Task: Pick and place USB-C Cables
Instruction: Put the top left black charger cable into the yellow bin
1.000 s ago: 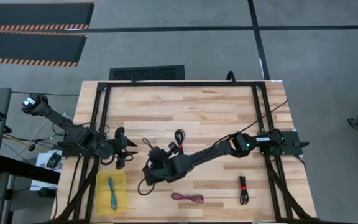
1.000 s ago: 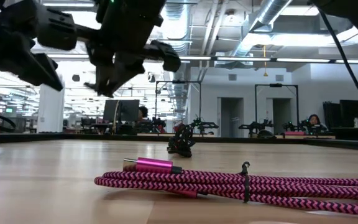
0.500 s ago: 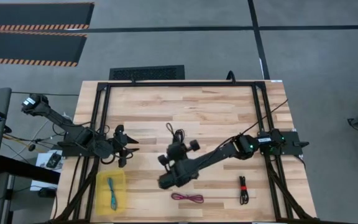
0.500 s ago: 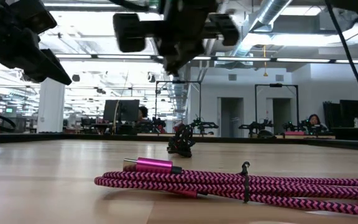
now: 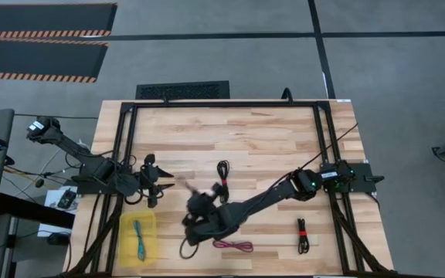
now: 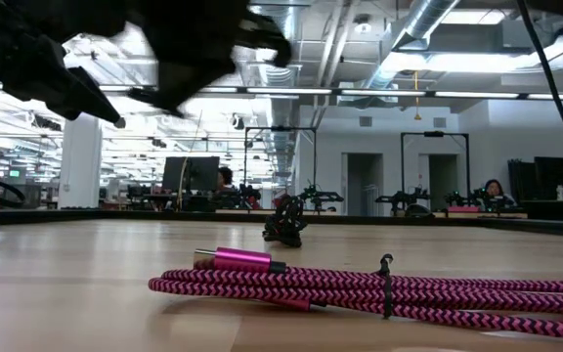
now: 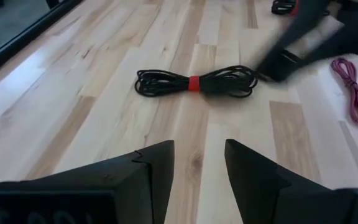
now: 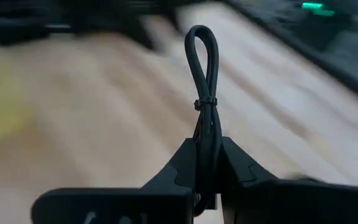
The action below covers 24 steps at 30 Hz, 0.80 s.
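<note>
My right gripper [image 5: 195, 224] [image 8: 208, 148] is over the table's near middle, shut on a plain black USB-C cable bundle [image 8: 202, 68]. My left gripper [image 5: 161, 182] [image 7: 197, 165] waits open at the table's left, touching nothing. A black cable with a red tie [image 5: 222, 173] [image 7: 194, 83] lies flat on the table ahead of it. The magenta cable [image 5: 232, 245] [image 6: 379, 288] lies near the front edge. Another black cable with a red tie [image 5: 302, 234] lies at the near right. The teal cable [image 5: 138, 238] lies in a yellow tray [image 5: 150, 224]. My right gripper pinches the black bundle between its two fingers, across its strands just below a small tie [image 8: 206, 127]. One looped end [image 8: 202, 43] sticks out past the fingertips. The other end is hidden at the gripper in the high view.
The yellow tray sits at the table's near left corner, just left of my right gripper. A black frame [image 5: 222, 104] runs around the table. The right arm [image 5: 269, 193] slants across the table's middle. Bare wood lies toward the far edge [image 5: 230, 131].
My right arm has swung with the black cable in its grip: first toward the table's right, then back toward the left and the near edge, its wrist turning on the way. The other cables have stayed in place.
</note>
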Each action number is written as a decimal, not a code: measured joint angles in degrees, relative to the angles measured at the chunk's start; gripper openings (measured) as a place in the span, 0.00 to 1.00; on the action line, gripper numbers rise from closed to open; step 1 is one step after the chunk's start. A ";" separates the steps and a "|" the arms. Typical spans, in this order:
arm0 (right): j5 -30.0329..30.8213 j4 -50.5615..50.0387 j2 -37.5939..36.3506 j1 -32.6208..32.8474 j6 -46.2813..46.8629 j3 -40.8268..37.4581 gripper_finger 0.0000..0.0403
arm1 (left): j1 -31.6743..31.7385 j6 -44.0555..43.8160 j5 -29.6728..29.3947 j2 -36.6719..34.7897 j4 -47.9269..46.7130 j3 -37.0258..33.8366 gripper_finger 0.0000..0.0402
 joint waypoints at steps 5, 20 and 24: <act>-8.75 12.15 -0.37 -0.42 -15.16 0.00 0.10 | 0.00 0.40 0.14 0.00 -0.36 0.00 0.33; -9.16 1.80 -7.10 -2.96 -23.46 0.00 0.10 | 0.00 -1.65 1.60 0.02 -1.88 -0.04 0.33; -15.16 7.45 -7.30 -7.48 -19.98 -7.20 0.10 | -0.05 -2.70 3.08 0.02 -3.39 -0.04 0.33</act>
